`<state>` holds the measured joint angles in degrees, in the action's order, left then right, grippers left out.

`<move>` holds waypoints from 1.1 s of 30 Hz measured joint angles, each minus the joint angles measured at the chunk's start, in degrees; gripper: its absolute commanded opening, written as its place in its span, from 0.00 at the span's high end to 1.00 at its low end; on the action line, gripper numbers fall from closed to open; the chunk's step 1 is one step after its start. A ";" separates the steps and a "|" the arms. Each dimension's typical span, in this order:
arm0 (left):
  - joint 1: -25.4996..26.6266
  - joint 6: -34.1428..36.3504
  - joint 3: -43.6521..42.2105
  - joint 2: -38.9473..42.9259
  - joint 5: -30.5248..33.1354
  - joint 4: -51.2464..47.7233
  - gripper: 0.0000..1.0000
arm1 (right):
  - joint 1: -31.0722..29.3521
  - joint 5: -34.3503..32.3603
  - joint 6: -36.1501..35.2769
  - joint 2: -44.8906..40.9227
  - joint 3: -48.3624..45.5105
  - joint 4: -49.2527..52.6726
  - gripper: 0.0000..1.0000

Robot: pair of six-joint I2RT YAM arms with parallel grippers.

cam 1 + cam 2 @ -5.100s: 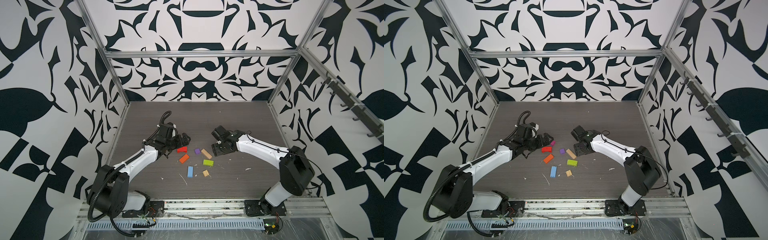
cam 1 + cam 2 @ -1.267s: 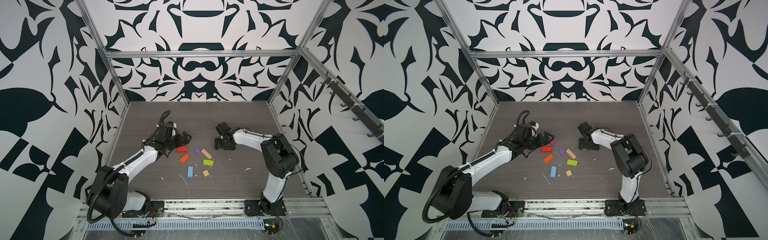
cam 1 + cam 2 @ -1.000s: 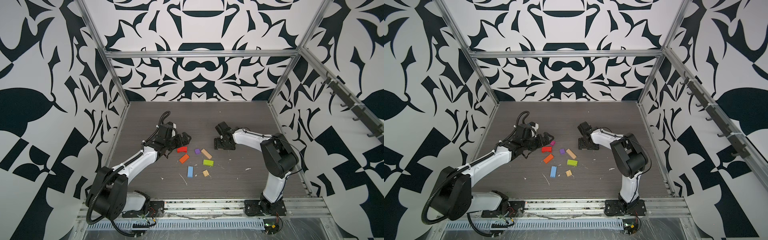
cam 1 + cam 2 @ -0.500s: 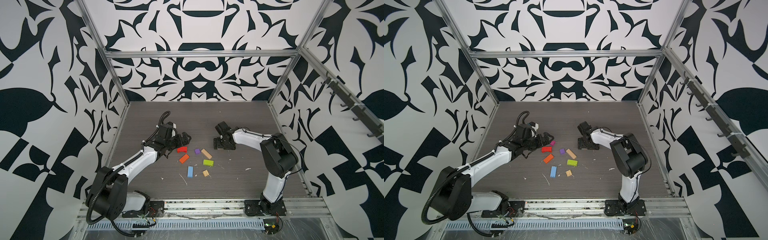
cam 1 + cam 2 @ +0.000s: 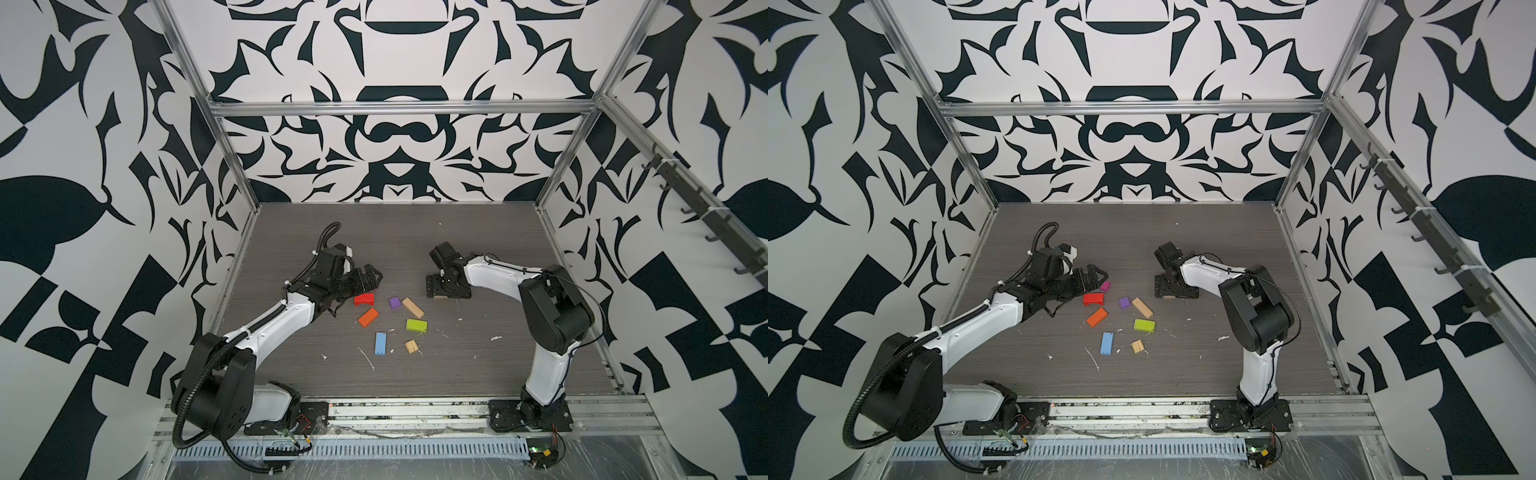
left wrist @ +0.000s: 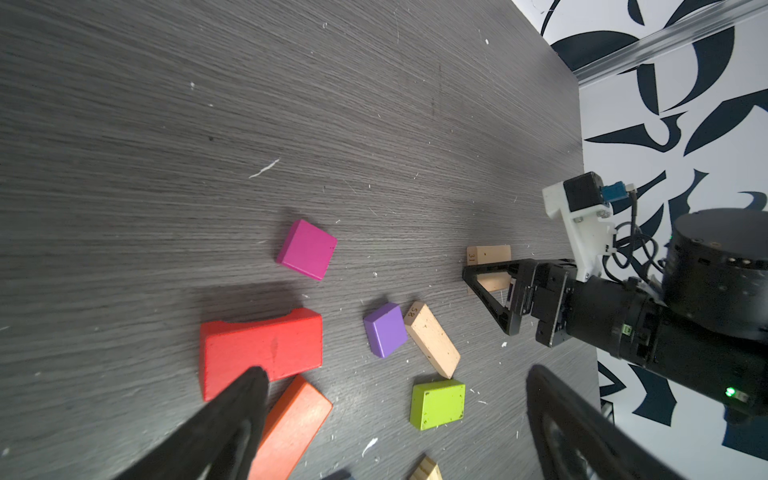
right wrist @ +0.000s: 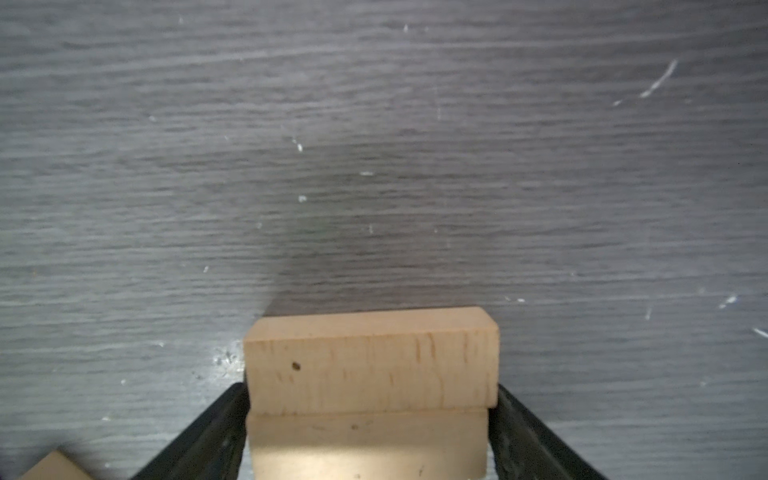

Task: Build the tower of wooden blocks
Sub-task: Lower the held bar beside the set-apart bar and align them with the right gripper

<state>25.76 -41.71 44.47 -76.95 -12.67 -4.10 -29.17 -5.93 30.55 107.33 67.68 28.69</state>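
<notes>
The right hand (image 7: 371, 395) is straddling the tan planks (image 7: 370, 357) by their sides, likely light, stiff, slick; clamping or not, I cannot tell.

A dark grey wood-grain tabletop (image 5: 415, 232) carries scattered white flecks (image 5: 367, 358). Black-and-white patterned walls (image 5: 399, 62) enclose it behind aluminium rails (image 5: 399, 109). One wall bears a hook rack (image 5: 702, 208).

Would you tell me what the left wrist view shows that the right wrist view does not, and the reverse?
Only the left wrist view: the magenta cube, red block, purple cube, orange block, lime green block. Only the right wrist view: close-up grain on the tan planks. Both: those two planks, touching, flanked by the right hand on the grey table.
</notes>
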 measured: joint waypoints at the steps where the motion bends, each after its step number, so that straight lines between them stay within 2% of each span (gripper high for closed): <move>1: 0.00 0.00 0.00 0.00 0.00 0.00 0.00 | 0.09 -0.13 -0.07 0.00 0.02 0.00 0.09; 33: 0.00 0.00 0.00 0.07 0.04 -0.02 0.00 | 0.31 -0.52 -1.88 1.46 1.62 -0.44 0.14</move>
<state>25.76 -41.71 44.47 -76.88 -12.62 -4.12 -28.86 -6.46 28.67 108.79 69.30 28.25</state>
